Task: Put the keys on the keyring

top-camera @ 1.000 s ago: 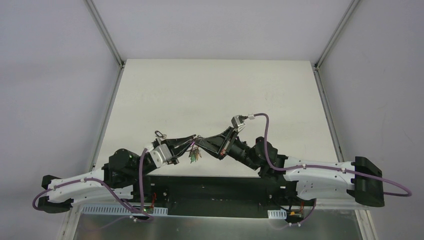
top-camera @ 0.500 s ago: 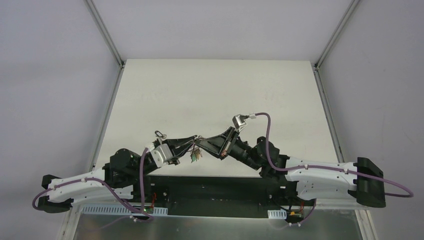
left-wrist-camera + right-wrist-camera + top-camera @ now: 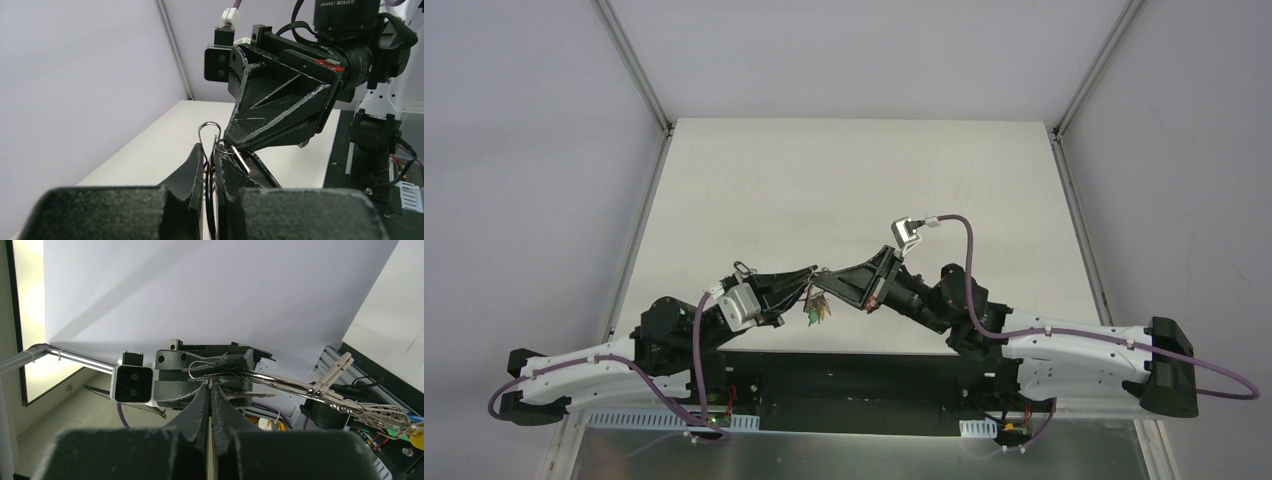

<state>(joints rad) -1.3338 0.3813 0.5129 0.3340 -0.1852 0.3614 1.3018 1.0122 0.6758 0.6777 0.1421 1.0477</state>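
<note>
Your key (image 3: 241,160) was light, stiff and slick, best pinched flat across its head I judged, and the ring (image 3: 209,126) was springy wire that would twist if held far from its gap. The left gripper (image 3: 210,152) had its jaws pressed on the ring and the right gripper (image 3: 210,390) pinched the key's blade, both aloft over the table (image 3: 824,180) by its near edge. Only the top view showed the coloured bunch (image 3: 815,312) dangling below; both wrist views showed blade meeting wire

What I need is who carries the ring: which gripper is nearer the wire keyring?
Left. The left gripper is shut on the keyring, loop poking up between its fingers. The right gripper faces it from the opposite side, tips just beside that loop, pinching a silver key.
</note>
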